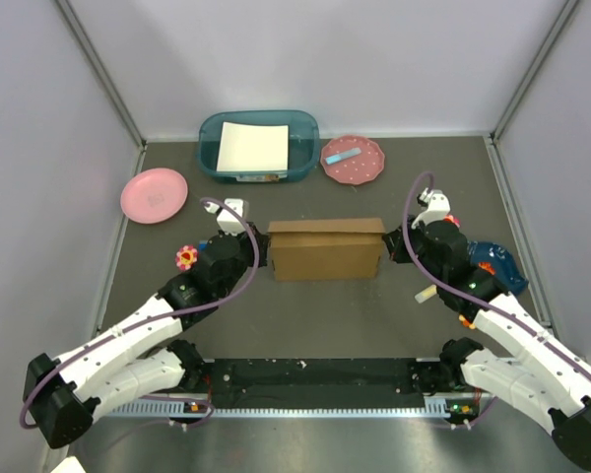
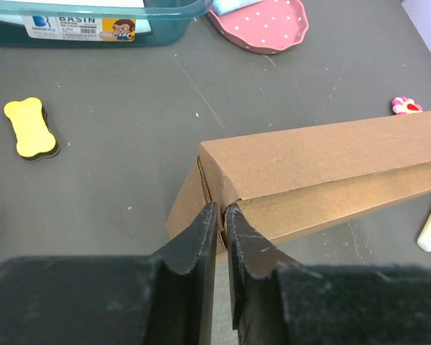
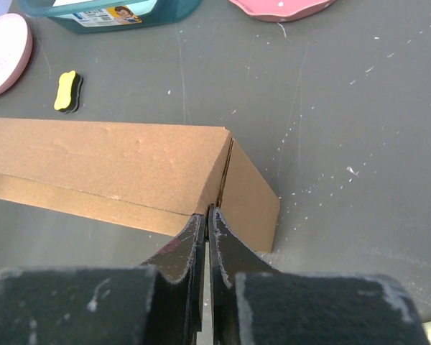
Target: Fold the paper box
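From up top I have the paper box (image 1: 325, 249) sitting mid-table (image 1: 374, 315), folded into its shallow shape with the lid down, long side running left to right. It is just ahead of the teal basin (image 1: 259, 146). The left gripper (image 2: 221, 210) is at the box's left end, jaws drawn to a thin slit, tips touching the corner seam. The right gripper (image 3: 206, 212) is at the right end, jaws all but touching each other, tips at the seam there. Whether either one pinches any cardboard I can't tell. A yellow bone-shaped eraser (image 2: 30, 128) lies apart from the box, nearer the basin.
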You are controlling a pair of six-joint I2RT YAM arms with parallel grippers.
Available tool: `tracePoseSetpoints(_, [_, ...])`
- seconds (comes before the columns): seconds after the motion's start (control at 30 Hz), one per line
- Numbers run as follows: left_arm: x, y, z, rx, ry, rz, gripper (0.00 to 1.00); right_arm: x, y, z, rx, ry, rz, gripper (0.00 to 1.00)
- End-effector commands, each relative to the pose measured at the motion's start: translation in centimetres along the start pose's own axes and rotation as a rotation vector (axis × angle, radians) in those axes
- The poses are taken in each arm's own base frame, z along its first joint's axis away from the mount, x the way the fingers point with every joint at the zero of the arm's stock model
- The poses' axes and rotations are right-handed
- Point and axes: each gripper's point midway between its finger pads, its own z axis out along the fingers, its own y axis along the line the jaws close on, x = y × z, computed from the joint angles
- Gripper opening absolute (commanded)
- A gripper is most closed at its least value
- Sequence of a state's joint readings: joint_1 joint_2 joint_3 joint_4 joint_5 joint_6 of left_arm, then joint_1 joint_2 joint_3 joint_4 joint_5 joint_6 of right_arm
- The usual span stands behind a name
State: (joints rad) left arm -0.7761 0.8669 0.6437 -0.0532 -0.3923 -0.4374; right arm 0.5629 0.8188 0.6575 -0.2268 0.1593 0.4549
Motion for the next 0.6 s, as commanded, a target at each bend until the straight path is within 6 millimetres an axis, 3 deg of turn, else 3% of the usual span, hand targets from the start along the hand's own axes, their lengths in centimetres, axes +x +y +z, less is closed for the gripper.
tracePoseSetpoints(0.0, [-2.5,-1.3,0.2,0.041,-0.057,-0.011,0.11,4.0,-1.7,-0.4,0.062,0.153,-0.026,0.0])
tracePoseSetpoints(0.13, [-2.0,-1.2,0.4,0.04,-0.044,-0.011,0.01,4.2,-1.6,-0.4,0.059,0.156,-0.024,0.0])
tracePoseSetpoints(0.4, [-2.0,-1.3,0.4,0.054,-0.07,-0.026,0.0,4.7,-1.6,-0.5,0.052,0.167,-0.014,0.0])
tracePoseSetpoints(0.57, [0.9,-1.0,0.9,0.062,-0.012,-0.039,0.0,5.1,-1.8,-0.6,0.052,0.172,-0.008,0.0])
